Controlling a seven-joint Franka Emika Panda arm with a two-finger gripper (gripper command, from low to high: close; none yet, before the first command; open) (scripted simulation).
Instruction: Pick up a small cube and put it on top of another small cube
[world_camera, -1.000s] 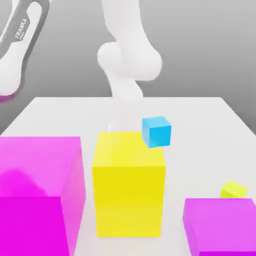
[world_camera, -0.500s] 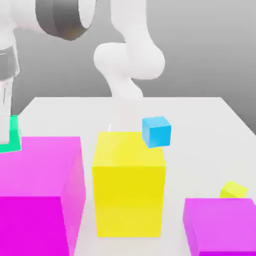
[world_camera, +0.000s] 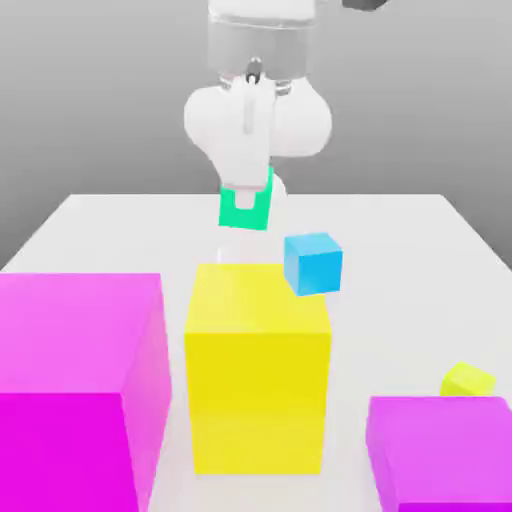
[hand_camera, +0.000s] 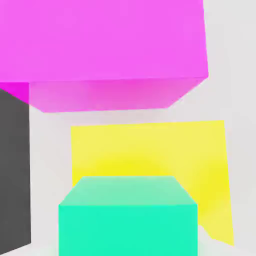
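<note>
Having swung in from the exterior view's left, the gripper (world_camera: 246, 208) is pinching the small cube (world_camera: 245, 208) above the yellow cube (world_camera: 257, 365), risking a mislanding beside the light blue cube (world_camera: 313, 263).

Exterior view: raised, looking down, close across the worktop (world_camera: 400, 225). Hand view: looking down; both share the yellow cube (world_camera: 257, 370) (hand_camera: 150, 150).

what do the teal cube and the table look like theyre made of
Teal cube: looks like smooth matte plastic, one flat colour with crisp edges, no grain or gloss. Being a simulator render, the real material is open. The gripper holds it above the yellow cube.
Table: plain white, smooth and matte, like laminate or painted board; it takes soft shadows but gives no reflections.
</note>
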